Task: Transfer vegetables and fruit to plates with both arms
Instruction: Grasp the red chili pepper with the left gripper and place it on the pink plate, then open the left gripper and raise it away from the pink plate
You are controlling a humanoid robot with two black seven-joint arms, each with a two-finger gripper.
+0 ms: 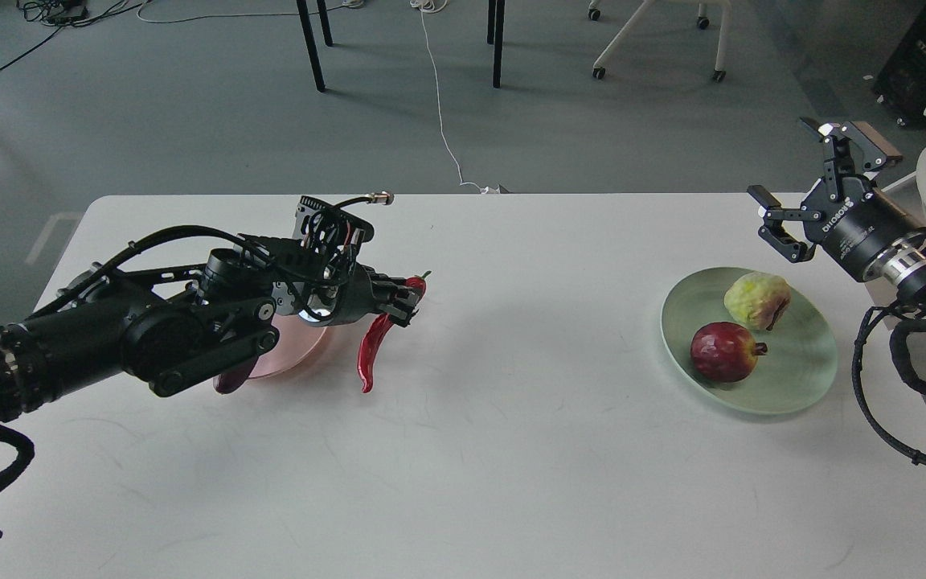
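Both fruits, the pomegranate (723,351) and the yellow-green fruit (757,300), already lie on the green plate (809,378) near the desk's right edge. My right claw (799,183) hangs spread above it. My left claw (405,301) pinches the chili (370,352) beside the pink plate (298,354); my arm hides most of that plate and the eggplant (231,379).

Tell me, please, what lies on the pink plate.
Only a dark purple end of the eggplant shows on the pink plate; the left arm covers the rest.

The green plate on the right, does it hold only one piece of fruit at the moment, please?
No, the green plate holds two: the dark red pomegranate and the yellow-green fruit behind it.
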